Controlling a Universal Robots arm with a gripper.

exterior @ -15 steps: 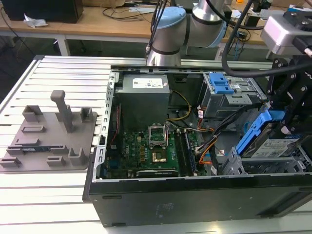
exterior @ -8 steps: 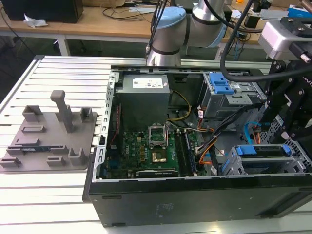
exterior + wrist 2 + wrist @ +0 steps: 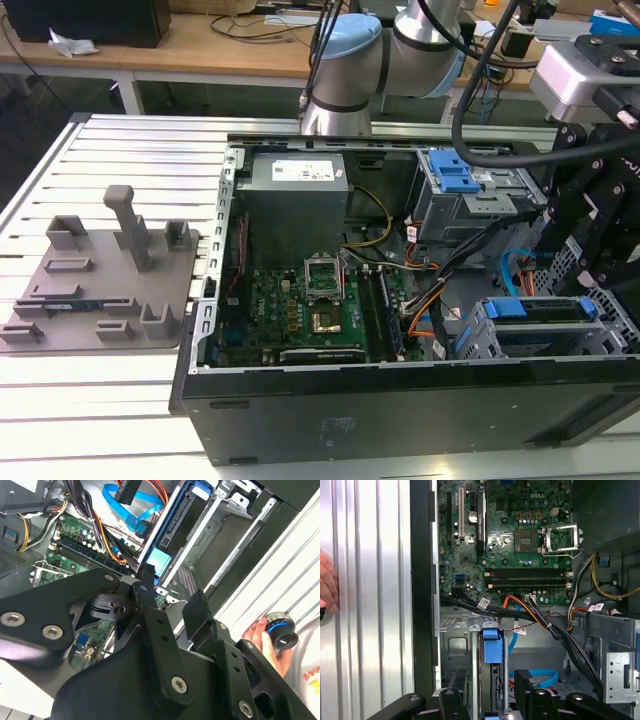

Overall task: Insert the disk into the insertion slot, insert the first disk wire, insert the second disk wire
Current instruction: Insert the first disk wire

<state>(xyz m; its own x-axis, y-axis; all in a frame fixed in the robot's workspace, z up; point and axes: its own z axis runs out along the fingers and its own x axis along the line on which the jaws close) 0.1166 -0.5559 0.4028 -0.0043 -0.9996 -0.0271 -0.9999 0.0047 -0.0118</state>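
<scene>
Disk (image 3: 540, 312): silver drive framed by bright blue caddy, lodged in grey perforated insertion slot (image 3: 472, 338); hand (image 3: 490, 700) just beside its blue tab, fingers (image 3: 526, 692) apart, gripping nothing

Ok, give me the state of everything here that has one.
Black tower computer case: on its side, side panel off.
Silver disk in a bright blue plastic caddy: sitting in the slot, ungripped.
Grey perforated sheet-metal insertion slot: holding the disk.
Black gripper: jaws open, either side of the disk's edge.
Square metal processor socket: empty, cover frame swung open.
Blue flat cable: lying loose.
</scene>
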